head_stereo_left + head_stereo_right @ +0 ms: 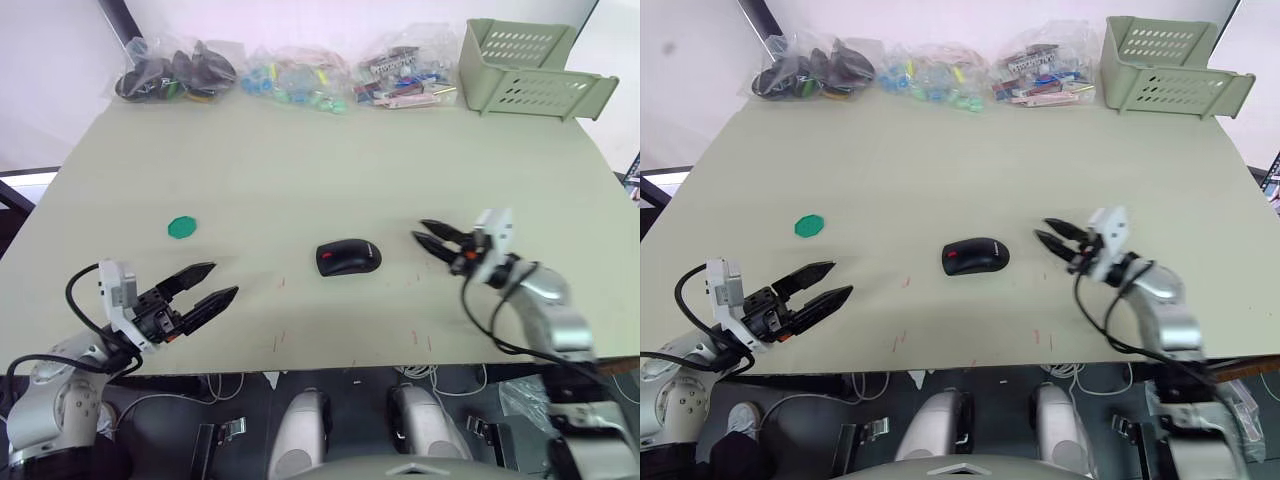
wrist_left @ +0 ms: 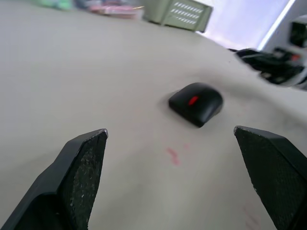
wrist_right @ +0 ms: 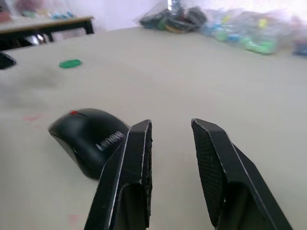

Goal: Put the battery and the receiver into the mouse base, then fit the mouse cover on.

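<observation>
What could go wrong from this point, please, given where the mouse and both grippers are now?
The mouse cover appears fitted on the mouse, which lies free on the table. The right gripper hangs close beside it, jaws part shut; a small sideways move could nudge it or shift the cover, if not fully seated. The left gripper points toward it from farther off, jaws open, so reaching in could knock it too. The green disc lies loose nearby.
</observation>
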Controlling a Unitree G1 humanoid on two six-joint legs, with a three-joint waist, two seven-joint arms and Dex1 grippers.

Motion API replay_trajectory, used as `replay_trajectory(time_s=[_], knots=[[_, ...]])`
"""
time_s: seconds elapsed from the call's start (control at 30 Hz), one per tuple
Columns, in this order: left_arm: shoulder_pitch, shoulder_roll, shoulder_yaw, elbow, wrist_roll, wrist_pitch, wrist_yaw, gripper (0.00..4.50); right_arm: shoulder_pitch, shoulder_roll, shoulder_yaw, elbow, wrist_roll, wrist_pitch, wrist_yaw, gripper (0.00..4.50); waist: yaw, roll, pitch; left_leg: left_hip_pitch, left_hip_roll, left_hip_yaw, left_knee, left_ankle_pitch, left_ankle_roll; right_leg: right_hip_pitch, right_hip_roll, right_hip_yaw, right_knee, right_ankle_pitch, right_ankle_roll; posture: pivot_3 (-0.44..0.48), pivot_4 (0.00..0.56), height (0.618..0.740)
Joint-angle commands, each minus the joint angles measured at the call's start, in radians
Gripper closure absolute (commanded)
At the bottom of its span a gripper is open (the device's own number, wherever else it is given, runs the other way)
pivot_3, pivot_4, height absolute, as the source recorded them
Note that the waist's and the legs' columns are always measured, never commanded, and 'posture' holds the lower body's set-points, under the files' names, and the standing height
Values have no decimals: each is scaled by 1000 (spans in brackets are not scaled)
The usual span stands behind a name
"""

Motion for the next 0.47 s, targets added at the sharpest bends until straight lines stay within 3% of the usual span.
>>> replay_trajectory(time_s=[0.03,0.1,0.27,0.47], knots=[[33,-8,45,-46,1,1,56,0,108,-78,-76,-143,101,100,22,2886,1,0,0,0,0,0,0,0,0,0,0,0,0,0,0,0,150,740],[65,-11,51,-51,9,2,71,0,195,-147,-130,-193,127,137,38,2314,2,1,0,0,0,1,0,0,0,0,1,0,0,-1,-1,0,150,740],[138,-15,85,-53,10,-10,83,0,361,-243,-245,-287,183,188,45,23,0,0,1,1,0,2,2,0,0,1,1,1,0,-4,-2,0,150,740],[162,-14,91,-61,13,0,98,0,442,-271,-291,-301,185,187,50,23,1,0,0,1,1,0,3,0,0,1,1,2,1,-5,1,0,150,740]])
